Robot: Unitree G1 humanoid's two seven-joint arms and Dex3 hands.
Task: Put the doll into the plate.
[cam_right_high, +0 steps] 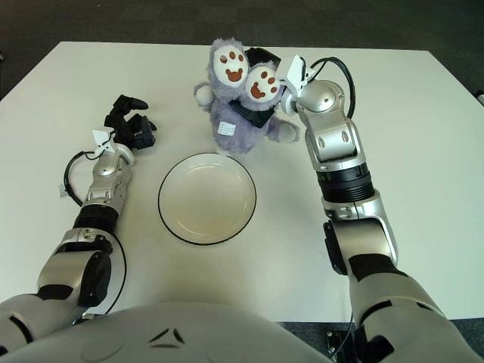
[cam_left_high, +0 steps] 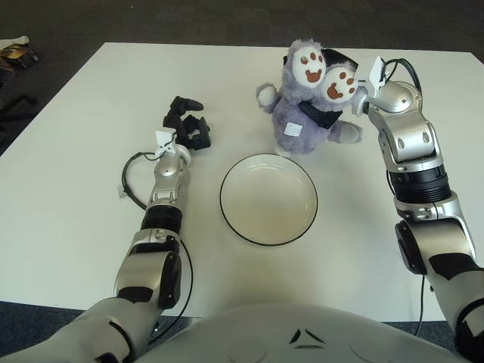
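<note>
A fluffy purple doll [cam_left_high: 302, 113] with brown-and-white paw soles hangs upside down just beyond the far rim of the plate. My right hand [cam_left_high: 333, 91] is shut on it, black fingers wrapped around its body near the feet. The round white plate [cam_left_high: 268, 199] with a dark rim sits on the white table in front of me, with nothing in it. To the left of the plate is my left hand [cam_left_high: 187, 126], its black fingers loosely curled and holding nothing.
The white table [cam_left_high: 91, 113] stretches wide on both sides. A small dark and tan object [cam_left_high: 17, 54] lies on the floor past the table's far left corner. Dark carpet surrounds the table.
</note>
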